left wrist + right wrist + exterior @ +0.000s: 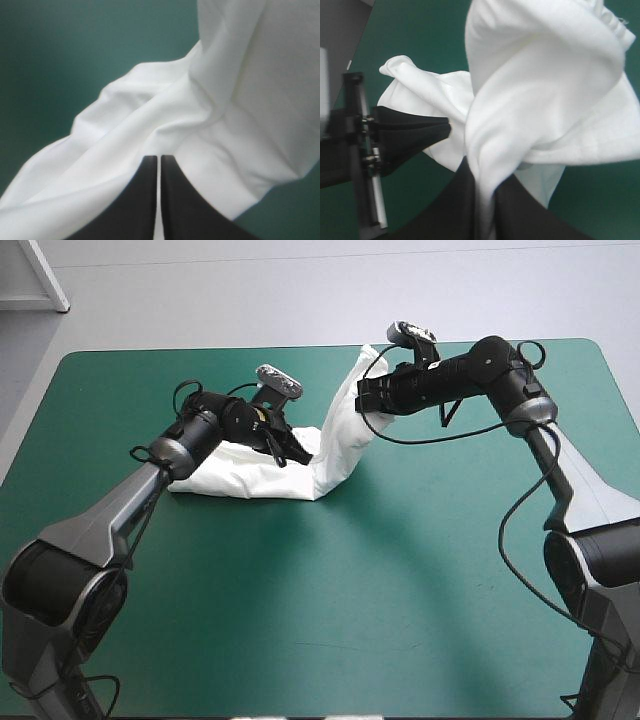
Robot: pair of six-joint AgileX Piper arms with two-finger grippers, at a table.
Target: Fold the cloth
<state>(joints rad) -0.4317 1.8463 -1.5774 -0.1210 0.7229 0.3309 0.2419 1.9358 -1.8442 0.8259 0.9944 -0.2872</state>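
The T-shirt (250, 478) sits in the far half of the surface (400, 590), a little toward its left edge, and it is neither spread flat nor folded. Part of it lies on the teal-green cover as a low rumpled band. The rest rises from that band's right end as a twisted strip toward the far edge.

The left tool (292, 452) is low over the lying part. Its black fingers are drawn almost together with the white fabric behind them, not between them, so it holds nothing. The right tool (366, 400) is raised above the surface, near the middle of the far edge, and is clamped on the T-shirt. The lifted strip hangs from it and drapes over its fingers in loose folds. The two tools are near each other.

By my reading the task is at an early stage. No neat crease, matched edges or flat layers show anywhere, and sleeves, collar and hem cannot be told apart. Only the right tool has a grip, and the garment seems to need pulling out and laying flat before any real fold, so all the folds are left to do.
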